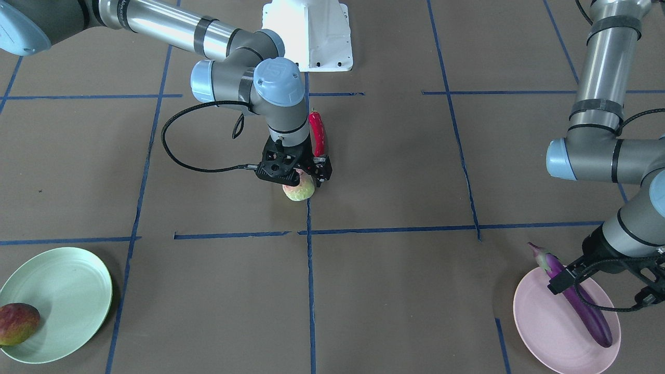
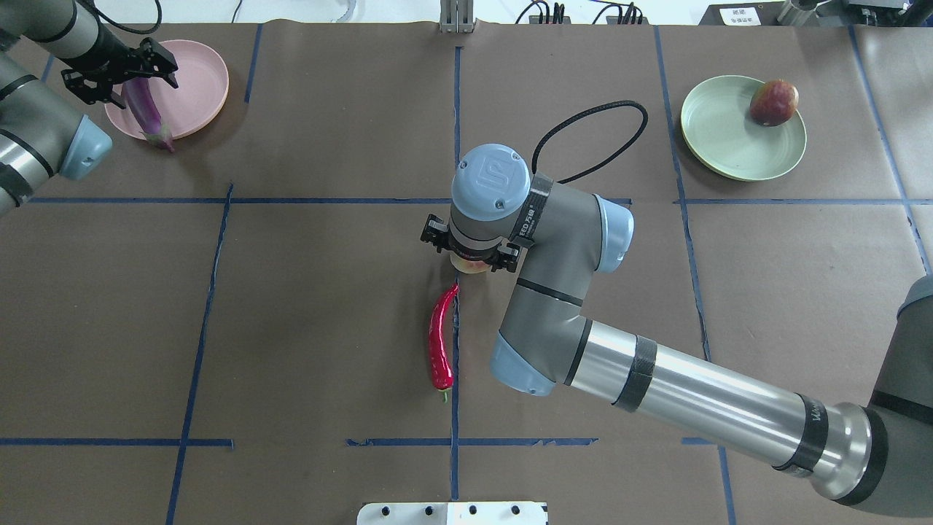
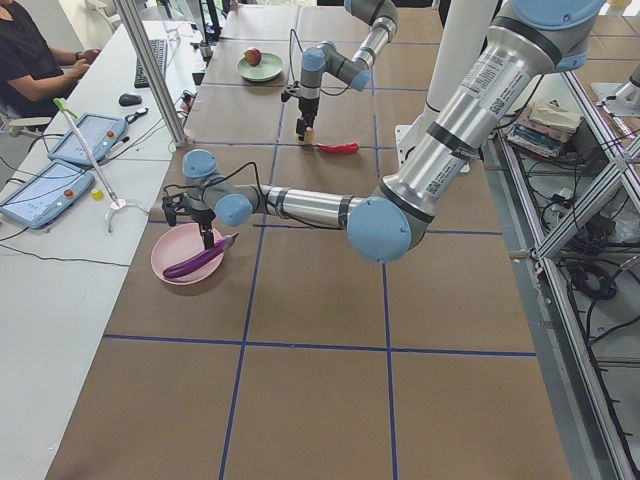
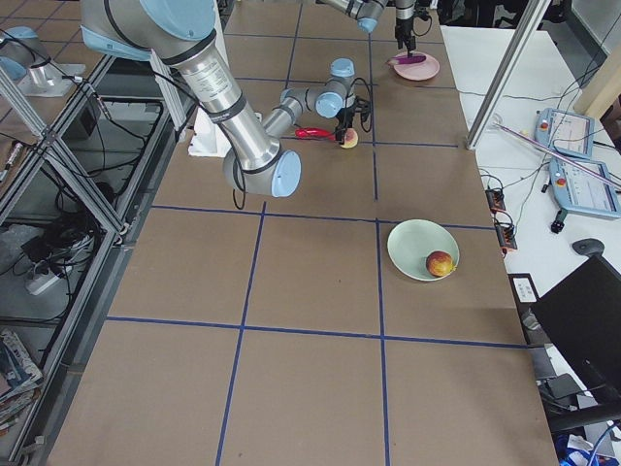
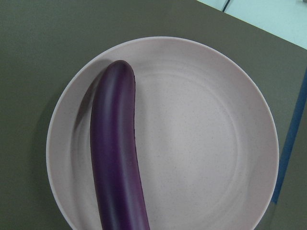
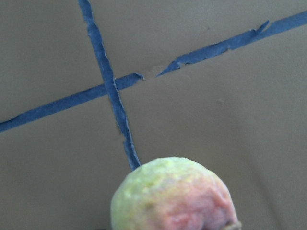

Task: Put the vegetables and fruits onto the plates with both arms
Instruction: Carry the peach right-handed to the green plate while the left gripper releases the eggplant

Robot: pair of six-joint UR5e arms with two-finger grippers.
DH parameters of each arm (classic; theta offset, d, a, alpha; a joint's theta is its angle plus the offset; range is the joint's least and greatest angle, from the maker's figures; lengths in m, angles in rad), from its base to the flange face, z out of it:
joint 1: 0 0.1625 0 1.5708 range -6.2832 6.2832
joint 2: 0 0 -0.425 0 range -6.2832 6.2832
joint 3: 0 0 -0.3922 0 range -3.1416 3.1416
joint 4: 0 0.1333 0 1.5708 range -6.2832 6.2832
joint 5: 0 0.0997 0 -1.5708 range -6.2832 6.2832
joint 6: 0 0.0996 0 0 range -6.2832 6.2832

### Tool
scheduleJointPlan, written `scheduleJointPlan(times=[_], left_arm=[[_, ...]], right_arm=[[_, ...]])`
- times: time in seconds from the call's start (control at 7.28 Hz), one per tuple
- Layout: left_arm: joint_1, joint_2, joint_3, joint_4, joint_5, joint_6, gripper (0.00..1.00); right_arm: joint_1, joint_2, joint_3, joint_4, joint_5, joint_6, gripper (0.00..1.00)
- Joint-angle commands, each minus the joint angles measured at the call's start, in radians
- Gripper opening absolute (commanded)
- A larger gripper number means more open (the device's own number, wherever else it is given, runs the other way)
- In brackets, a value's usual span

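Note:
My right gripper (image 1: 304, 174) is down at the table's middle, its jaws open around the pale yellow-green, pink-blushed fruit (image 1: 300, 191), which touches the table; the fruit fills the bottom of the right wrist view (image 6: 172, 196). The red chili (image 2: 441, 343) lies just beside it. My left gripper (image 1: 563, 280) hovers open astride the purple eggplant (image 1: 587, 311), which lies on the pink plate (image 1: 545, 332) with its cap over the rim; the left wrist view shows the eggplant (image 5: 115, 153) resting there. The dark-red fruit (image 2: 774, 102) sits on the mint green plate (image 2: 721, 138).
The white base block (image 1: 307, 34) stands at the robot's edge of the table. Blue tape lines cross the brown table cover. A black cable loop (image 1: 171, 150) hangs beside my right wrist. An operator (image 3: 30, 50) sits at a side desk with tablets.

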Motion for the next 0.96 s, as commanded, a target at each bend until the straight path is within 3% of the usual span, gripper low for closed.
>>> scheduleJointPlan(times=[0.0,0.14,0.41,0.55,0.82], left_arm=[[0.001,0.0,-0.001,0.001,-0.001,-0.001,1.0],[0.001,0.0,-0.006,0.001,0.001,-0.001,1.0],[0.009,-0.006,-0.014,-0.002,-0.001,-0.038,1.0],[0.047,-0.005,-0.059,0.0,-0.001,-0.052,1.0],[0.148,-0.005,-0.16,-0.002,0.002,-0.157,1.0]], right_arm=[[-0.001,0.001,0.0,0.005,-0.005,0.005,0.32],[0.002,-0.007,0.0,0.007,-0.004,0.004,0.02],[0.081,-0.047,0.067,-0.004,0.01,-0.011,0.0],[0.165,-0.117,0.121,-0.001,0.041,-0.066,0.0],[0.352,-0.209,0.132,0.001,0.145,-0.322,0.0]])
